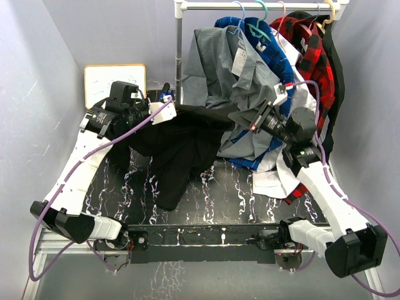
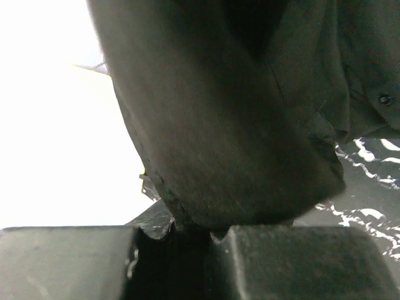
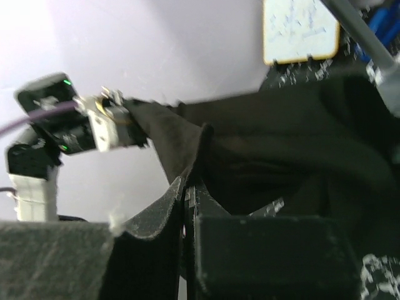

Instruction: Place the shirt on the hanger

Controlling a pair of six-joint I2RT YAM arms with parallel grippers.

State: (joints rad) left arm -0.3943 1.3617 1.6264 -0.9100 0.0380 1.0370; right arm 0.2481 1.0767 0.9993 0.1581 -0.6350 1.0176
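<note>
Top view: shirt point(image 1: 181, 147) is strung between the two grippers over the far half of the table point(image 1: 237, 194). Its upper edge runs as a taut line from left to right. The bulk sags below that line, and the lower part lies on the table, left of centre.

Left gripper point(image 1: 169, 108): at the shirt's left end, just right of the whiteboard point(image 1: 115, 81). Wrist view: gripper point(image 2: 178, 234) has its fingers point(image 2: 300, 262) pinching a bunched fold of black cloth. The shirt point(image 2: 219, 125) fills most of that frame above them.

Right gripper point(image 1: 247, 122): at the shirt's right end, in front of the hung clothes. Wrist view: gripper point(image 3: 186, 209) has its fingers point(image 3: 269, 256) pressed nearly together, with a thin edge of shirt point(image 3: 250, 156) caught between. From there the cloth stretches across to the left gripper point(image 3: 128, 122), which grips the opposite end.

Hanger point(image 1: 329, 14): hooked on the rail point(image 1: 262, 5) at its far right end, well apart from the shirt and both grippers. Its lower part is hidden among dark garments.

Also on the rail: grey shirt point(image 1: 215, 62) with a paper tag, and plaid shirt point(image 1: 309, 50). A light-blue hanger point(image 1: 239, 22) and a teal hanger point(image 1: 259, 26) sit left of the task hanger.
</note>
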